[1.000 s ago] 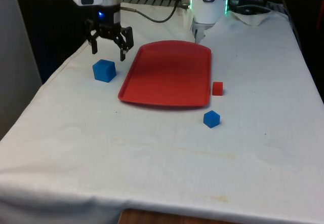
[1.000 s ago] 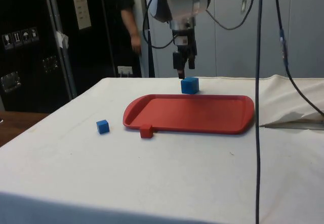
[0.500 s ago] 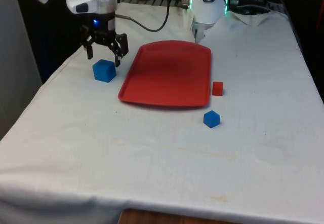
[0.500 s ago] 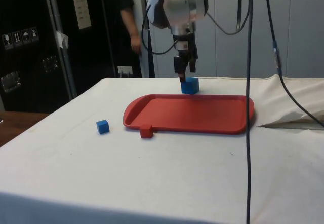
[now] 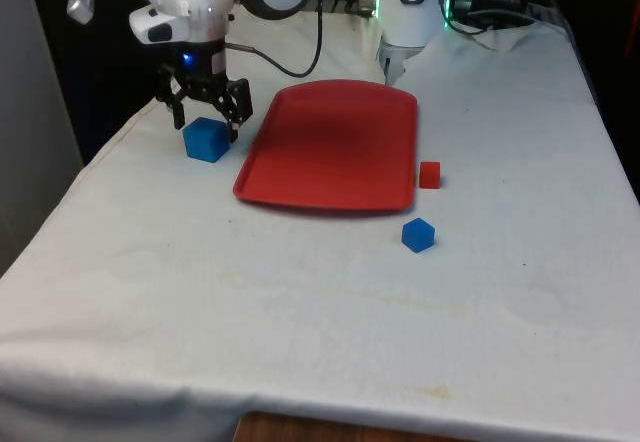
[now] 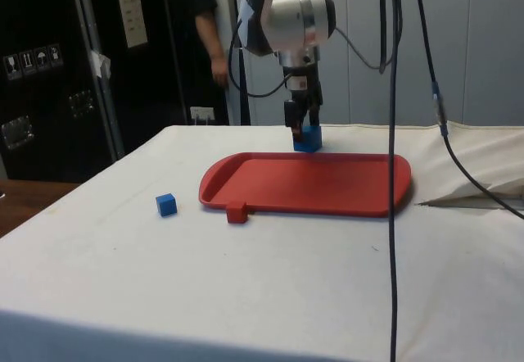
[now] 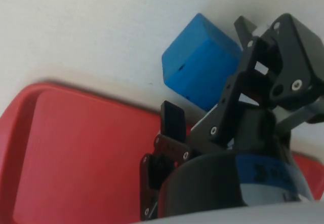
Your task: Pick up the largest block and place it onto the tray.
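Blue, and the largest of the three blocks, the big cube (image 5: 206,140) sits on the white cloth (image 5: 300,302) just off the front view's left edge of the red tray (image 5: 335,147), not on it. The gripper (image 5: 205,112) is low over this cube with its fingers spread, one on each side, and neither finger is seen pressing the faces. A small red block (image 5: 429,174) lies beside the tray's right edge, and a small blue block (image 5: 417,234) lies nearer the camera.
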Robot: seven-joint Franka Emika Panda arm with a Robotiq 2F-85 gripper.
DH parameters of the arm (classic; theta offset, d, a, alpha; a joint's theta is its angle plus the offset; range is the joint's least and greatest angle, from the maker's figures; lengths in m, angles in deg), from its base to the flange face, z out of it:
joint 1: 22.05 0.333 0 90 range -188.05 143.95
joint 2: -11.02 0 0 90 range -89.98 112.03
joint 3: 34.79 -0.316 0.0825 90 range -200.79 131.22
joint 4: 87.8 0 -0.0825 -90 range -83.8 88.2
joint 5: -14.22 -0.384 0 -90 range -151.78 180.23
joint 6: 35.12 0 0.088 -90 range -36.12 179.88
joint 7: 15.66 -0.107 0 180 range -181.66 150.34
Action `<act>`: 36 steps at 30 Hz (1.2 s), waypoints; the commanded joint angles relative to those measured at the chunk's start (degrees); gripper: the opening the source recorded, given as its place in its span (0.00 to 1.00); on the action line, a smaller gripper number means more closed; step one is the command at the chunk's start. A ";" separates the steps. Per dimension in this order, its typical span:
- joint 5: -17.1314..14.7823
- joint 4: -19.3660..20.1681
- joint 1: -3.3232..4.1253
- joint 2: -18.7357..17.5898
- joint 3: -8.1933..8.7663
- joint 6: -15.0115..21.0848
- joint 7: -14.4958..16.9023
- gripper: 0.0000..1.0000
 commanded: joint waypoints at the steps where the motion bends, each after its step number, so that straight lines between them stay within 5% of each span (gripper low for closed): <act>1: -0.11 -0.17 -0.29 0.06 -0.17 -0.11 0.23 1.00; 5: -0.06 -0.06 -0.11 0.00 0.00 -0.06 0.11 0.98; 7: 0.00 0.00 0.00 0.00 0.06 -0.06 0.00 0.80; 8: -0.06 -0.06 -0.06 0.00 0.00 -0.06 0.11 0.80; 11: 0.00 0.00 0.00 0.00 0.06 -0.06 0.06 0.44; 12: 0.00 0.00 0.00 0.00 0.06 -0.06 0.06 0.17; 14: -0.06 0.00 0.06 0.00 0.11 -0.06 0.06 0.00; 31: 0.00 0.06 0.11 0.00 0.17 -0.11 0.00 0.01; 36: 0.23 0.29 0.80 0.74 1.38 -0.74 -0.46 0.01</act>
